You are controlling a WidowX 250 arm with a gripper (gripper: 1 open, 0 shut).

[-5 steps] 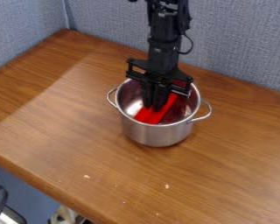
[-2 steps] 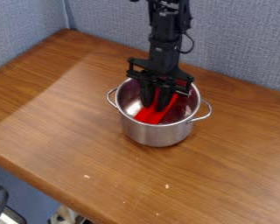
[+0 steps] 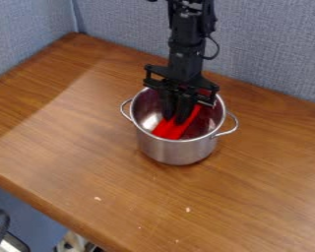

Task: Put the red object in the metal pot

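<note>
The metal pot [image 3: 177, 150] stands on the wooden table, right of centre. The red object [image 3: 168, 128] lies inside it, slanted against the pot's floor and wall. My black gripper [image 3: 177, 113] points straight down into the pot, directly over the red object. Its fingers [image 3: 161, 105] stand a little apart on either side of the block, so it is open. The fingertips hide part of the block.
The wooden table [image 3: 82, 118] stretches left and toward the front of the pot, with its front edge running diagonally at the lower left. A grey-blue wall stands behind the table. Some dark items lie on the floor beyond the table's front edge.
The fingers have spread apart from shut, letting go of the red object inside the pot. The arm itself has stayed where it was.
</note>
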